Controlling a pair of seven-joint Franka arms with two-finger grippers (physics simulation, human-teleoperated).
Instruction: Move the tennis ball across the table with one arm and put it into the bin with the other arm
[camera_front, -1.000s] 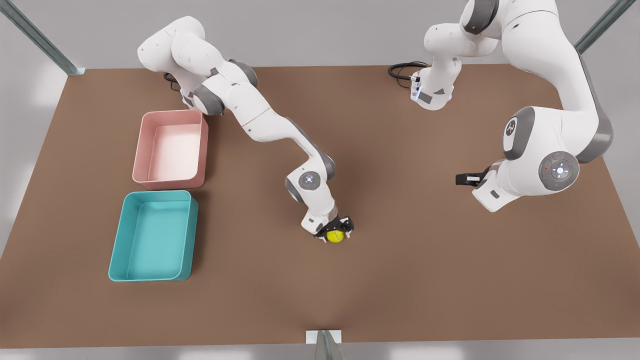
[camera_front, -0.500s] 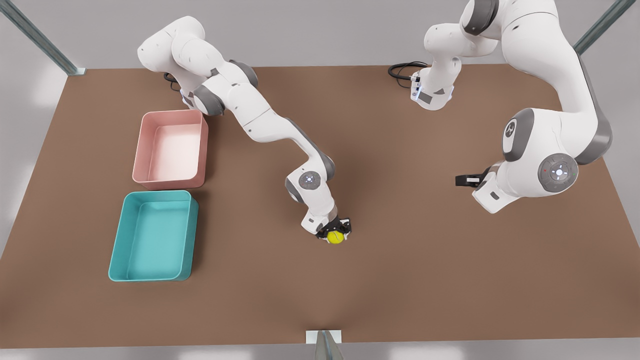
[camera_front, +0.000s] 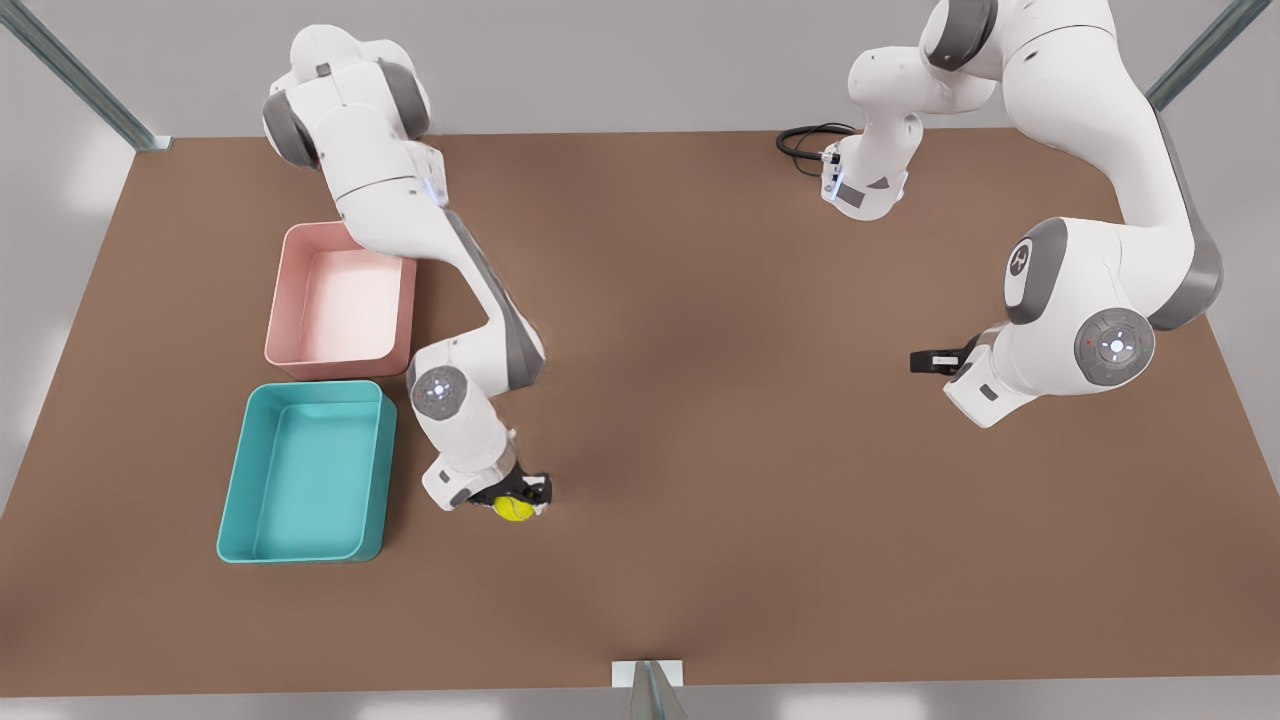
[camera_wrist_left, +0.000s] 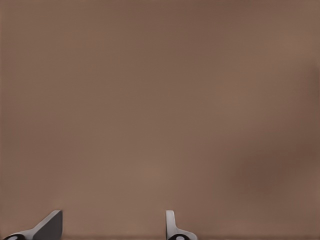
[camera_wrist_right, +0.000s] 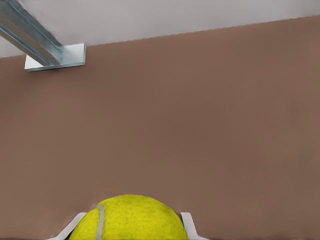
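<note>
Right pincer (camera_front: 520, 497) pinching ball (camera_front: 514, 509) low over counter (camera_front: 760, 420), just beside teal bin (camera_front: 235, 480). Ball looks light, fuzzy, springy, prone to roll — best held across widest part. Left pincer (camera_wrist_left: 112, 225) spread, waiting well apart.

You have one tennis ball (camera_front: 514, 509) on the table (camera_front: 760, 520), a single brown tabletop. You can count two trays: one teal bin (camera_front: 305, 474) and one pink tray (camera_front: 341, 301). Two white arms are at work, each carrying one gripper, so two grippers: the right gripper (camera_front: 520, 494) and the left gripper (camera_front: 932, 359). Three metal frame struts show at the table's edges, and one black cable coil (camera_front: 803, 139).
</note>
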